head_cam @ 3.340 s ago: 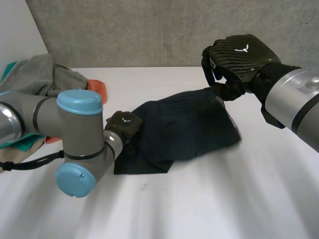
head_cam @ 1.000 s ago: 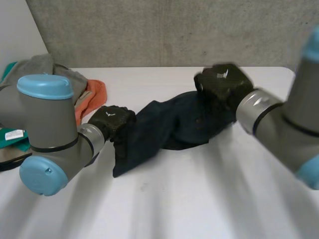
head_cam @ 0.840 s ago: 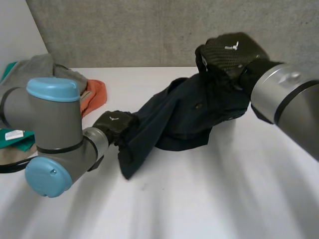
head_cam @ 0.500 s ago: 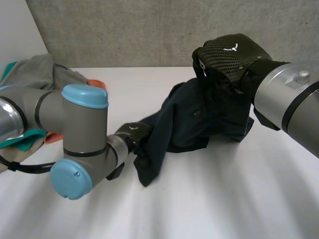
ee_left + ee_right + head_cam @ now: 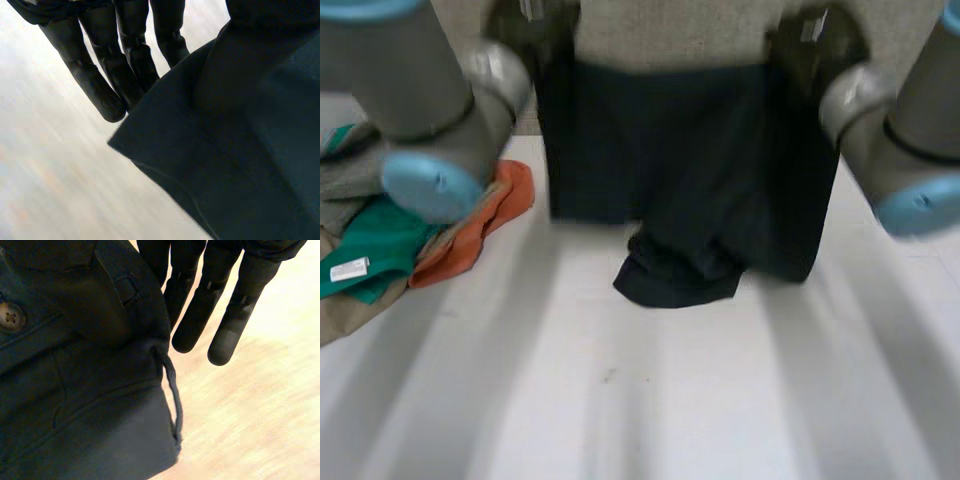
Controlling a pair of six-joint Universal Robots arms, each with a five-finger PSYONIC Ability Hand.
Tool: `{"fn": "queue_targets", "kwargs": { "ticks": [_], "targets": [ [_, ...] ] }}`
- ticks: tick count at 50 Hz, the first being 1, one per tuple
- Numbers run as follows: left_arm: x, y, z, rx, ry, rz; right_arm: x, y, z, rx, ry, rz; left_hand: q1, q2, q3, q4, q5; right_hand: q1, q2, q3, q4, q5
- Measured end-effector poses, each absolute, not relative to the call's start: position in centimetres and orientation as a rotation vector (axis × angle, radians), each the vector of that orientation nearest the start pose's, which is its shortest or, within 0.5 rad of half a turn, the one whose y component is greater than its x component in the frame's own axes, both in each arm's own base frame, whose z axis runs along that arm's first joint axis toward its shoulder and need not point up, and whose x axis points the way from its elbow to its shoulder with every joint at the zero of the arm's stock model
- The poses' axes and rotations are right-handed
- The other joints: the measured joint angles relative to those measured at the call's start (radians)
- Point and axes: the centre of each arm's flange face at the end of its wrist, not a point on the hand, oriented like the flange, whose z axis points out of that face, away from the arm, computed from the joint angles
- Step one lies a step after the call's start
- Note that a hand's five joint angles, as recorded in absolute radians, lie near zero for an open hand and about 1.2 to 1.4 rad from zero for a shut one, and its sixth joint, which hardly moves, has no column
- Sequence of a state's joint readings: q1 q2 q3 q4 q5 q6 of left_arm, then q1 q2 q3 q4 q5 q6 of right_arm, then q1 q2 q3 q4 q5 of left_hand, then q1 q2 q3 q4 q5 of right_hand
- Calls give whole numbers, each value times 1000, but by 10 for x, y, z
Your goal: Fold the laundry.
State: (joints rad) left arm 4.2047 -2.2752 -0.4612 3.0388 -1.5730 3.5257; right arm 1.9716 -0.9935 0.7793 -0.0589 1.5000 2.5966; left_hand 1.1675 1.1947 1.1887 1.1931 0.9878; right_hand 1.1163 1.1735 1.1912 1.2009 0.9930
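Shorts (image 5: 670, 150) are off the table (image 5: 670, 410) except for their lower end, which sits bunched on it. They hang as a flat dark sheet between the two hands.

Left hand (image 5: 532, 22) is at the shorts' upper left corner and right hand (image 5: 812, 38) at the upper right corner, both level with the waistband.

Left wrist view: fingers (image 5: 95, 85) are straight and close together, with the shorts' edge lying across them on the thumb side. The thumb lies over the cloth, and the hand carries the corner, so I read it as pinching the shorts.

Right wrist view: same pattern, with fingers (image 5: 232, 325) straight and slightly spread and the waistband tucked against them. A button (image 5: 10, 315) and belt loop (image 5: 127, 287) sit right beside the fingers. The thumb lies over the cloth, and I read this hand as pinching the shorts too.

Left of the shorts is a pile on the table: an orange cloth (image 5: 485, 225) nearest them, then a teal cloth (image 5: 380, 235) with a white tag (image 5: 350, 268).
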Motion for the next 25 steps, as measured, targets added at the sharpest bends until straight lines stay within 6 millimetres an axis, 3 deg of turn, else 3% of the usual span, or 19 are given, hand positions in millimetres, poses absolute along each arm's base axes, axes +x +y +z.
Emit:
{"fn": "queue_targets", "kwargs": {
  "ticks": [4,7,11,15,18,25],
  "targets": [
    [-341,-340,449,593,1217,-2924,306,-380,410,-625,1199,-2890,0,0,0,0,0,0,0,0,0,0],
    [-334,-330,486,441,973,-3032,304,-377,443,-459,899,-2985,0,0,0,0,0,0,0,0,0,1],
    [-329,-328,497,368,902,-3058,306,-373,450,-436,787,-2982,0,0,0,0,0,0,0,0,0,2],
    [-328,-335,480,400,1004,-3011,308,-374,431,-514,884,-2925,0,0,0,0,0,0,0,0,0,3],
    [-328,-346,444,486,1188,-2919,310,-376,397,-620,1073,-2830,0,1,0,0,0,0,0,0,0,3],
    [-329,-350,334,758,1629,-2634,303,-365,289,-860,1603,-2519,0,1,0,0,0,0,0,0,0,3]
  ]
}}
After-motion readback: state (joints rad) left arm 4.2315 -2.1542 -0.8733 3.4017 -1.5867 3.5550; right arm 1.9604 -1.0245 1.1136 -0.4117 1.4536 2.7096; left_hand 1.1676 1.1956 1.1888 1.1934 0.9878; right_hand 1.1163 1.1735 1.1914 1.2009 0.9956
